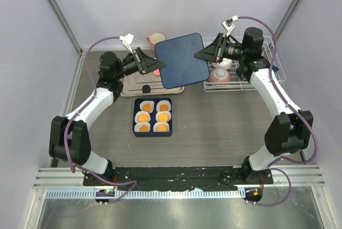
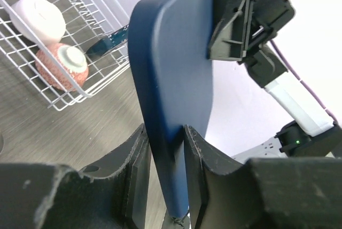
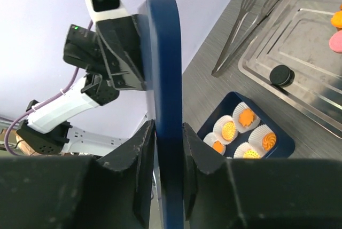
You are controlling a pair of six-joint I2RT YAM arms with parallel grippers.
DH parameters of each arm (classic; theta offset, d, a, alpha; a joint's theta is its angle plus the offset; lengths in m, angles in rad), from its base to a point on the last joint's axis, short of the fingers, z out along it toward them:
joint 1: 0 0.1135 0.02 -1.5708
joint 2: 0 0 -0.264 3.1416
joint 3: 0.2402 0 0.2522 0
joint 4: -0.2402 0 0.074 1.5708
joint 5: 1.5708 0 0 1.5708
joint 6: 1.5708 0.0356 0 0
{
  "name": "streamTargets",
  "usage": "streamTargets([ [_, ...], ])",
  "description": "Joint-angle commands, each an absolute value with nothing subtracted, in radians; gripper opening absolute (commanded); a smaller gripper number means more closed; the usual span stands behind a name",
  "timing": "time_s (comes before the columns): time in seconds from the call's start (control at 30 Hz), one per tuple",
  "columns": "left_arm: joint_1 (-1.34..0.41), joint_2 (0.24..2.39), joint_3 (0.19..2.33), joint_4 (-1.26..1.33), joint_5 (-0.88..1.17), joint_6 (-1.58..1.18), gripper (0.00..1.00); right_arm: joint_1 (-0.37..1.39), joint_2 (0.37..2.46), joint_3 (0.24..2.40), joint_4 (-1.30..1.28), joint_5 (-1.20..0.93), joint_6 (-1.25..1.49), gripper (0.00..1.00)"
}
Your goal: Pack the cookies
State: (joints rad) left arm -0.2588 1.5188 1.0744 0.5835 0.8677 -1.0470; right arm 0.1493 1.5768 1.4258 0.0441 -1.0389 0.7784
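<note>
I'm pinching the smooth, dark blue lid (image 1: 184,58) by two opposite edges. My left gripper (image 1: 155,64) is clamping one side and my right gripper (image 1: 202,54) the other, holding the flat, round-cornered panel in the air. Below, orange cookies (image 1: 145,117) are sitting in pleated white cups (image 3: 236,112) inside the box (image 1: 134,117) on the grey tabletop (image 1: 214,122). A black cookie (image 1: 146,88) is lying on the shiny metal tray (image 1: 128,86).

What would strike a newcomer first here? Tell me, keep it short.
A dark blue flat rounded-square lid hangs mid-air at the back centre, pinched by the left gripper and right gripper. Nearer, a dark blue box shows six orange cookies in white paper cups.
</note>
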Motion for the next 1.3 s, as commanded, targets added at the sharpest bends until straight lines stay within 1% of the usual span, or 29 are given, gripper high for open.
streamTargets([
  [0.0,-0.259,1.445,1.094,0.693,0.89,-1.089,0.04,0.164,1.566,1.413,0.021,-1.035,0.73,0.3],
  [0.1,-0.249,1.437,1.101,0.681,0.89,-1.089,0.03,0.163,1.565,1.404,0.009,-1.032,0.713,0.33],
  [0.2,-0.238,1.43,1.106,0.667,0.893,-1.094,0.02,0.164,1.559,1.401,-0.021,-1.028,0.69,0.4],
  [0.3,-0.224,1.427,1.111,0.647,0.897,-1.092,0.0,0.164,1.551,1.397,-0.041,-1.023,0.667,0.51],
  [0.33,-0.219,1.43,1.112,0.646,0.905,-1.092,0.0,0.166,1.551,1.396,-0.044,-1.02,0.664,0.59],
  [0.53,-0.172,1.433,1.104,0.624,0.93,-1.098,0.0,0.164,1.545,1.399,-0.084,-0.997,0.621,0.73],
  [0.63,-0.138,1.439,1.098,0.606,0.963,-1.104,0.0,0.163,1.543,1.411,-0.126,-0.974,0.576,0.78],
  [0.77,-0.083,1.447,1.089,0.542,1.044,-1.075,0.0,0.161,1.528,1.425,-0.182,-0.947,0.538,0.8],
  [0.87,-0.046,1.439,1.123,0.318,1.115,-0.912,0.01,0.161,1.514,1.428,-0.198,-0.93,0.525,0.8],
  [0.9,-0.032,1.437,1.138,0.132,1.14,-0.837,0.01,0.161,1.508,1.428,-0.201,-0.93,0.522,0.8],
  [0.97,-0.025,1.433,1.186,-0.056,1.149,-0.622,0.01,0.161,1.502,1.433,-0.213,-0.925,0.514,0.8],
  [1.0,-0.015,1.434,1.216,-0.239,1.155,-0.556,0.01,0.161,1.5,1.434,-0.216,-0.923,0.511,0.8],
  [1.03,-0.012,1.434,1.226,-0.309,1.155,-0.441,0.01,0.161,1.5,1.434,-0.219,-0.923,0.509,0.81],
  [1.07,-0.008,1.437,1.236,-0.381,1.157,-0.392,0.02,0.161,1.499,1.436,-0.222,-0.922,0.508,0.81],
  [1.1,-0.005,1.44,1.245,-0.52,1.155,-0.343,0.02,0.161,1.499,1.436,-0.222,-0.922,0.506,0.81],
  [1.17,-0.005,1.457,1.262,-0.635,1.152,-0.228,0.02,0.16,1.497,1.43,-0.224,-0.919,0.505,0.81],
  [1.2,0.035,1.46,1.256,-0.691,1.155,-0.209,0.02,0.161,1.496,1.428,-0.224,-0.917,0.503,0.81],
  [1.27,0.06,1.468,1.212,-0.722,1.155,-0.181,0.03,0.161,1.493,1.422,-0.224,-0.916,0.502,0.81],
])
